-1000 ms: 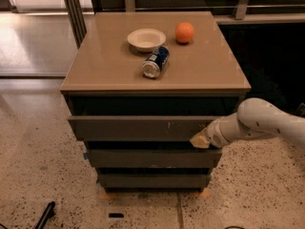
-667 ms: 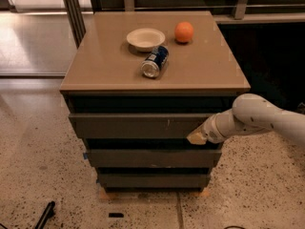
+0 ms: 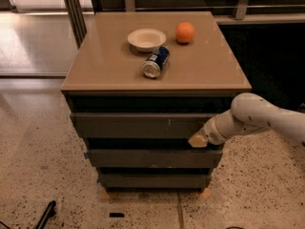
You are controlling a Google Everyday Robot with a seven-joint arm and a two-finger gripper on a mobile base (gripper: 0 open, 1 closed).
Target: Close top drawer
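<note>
The hand (image 3: 198, 140) has edged left against the nearly shut top drawer (image 3: 138, 126), its grip unclear.

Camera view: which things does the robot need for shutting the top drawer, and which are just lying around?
For the job: top drawer; hand, at the right end of the drawer's front.

Just lying about: white bowl, orange and blue can on its side, all on the cabinet top; middle drawer; bottom drawer.
</note>
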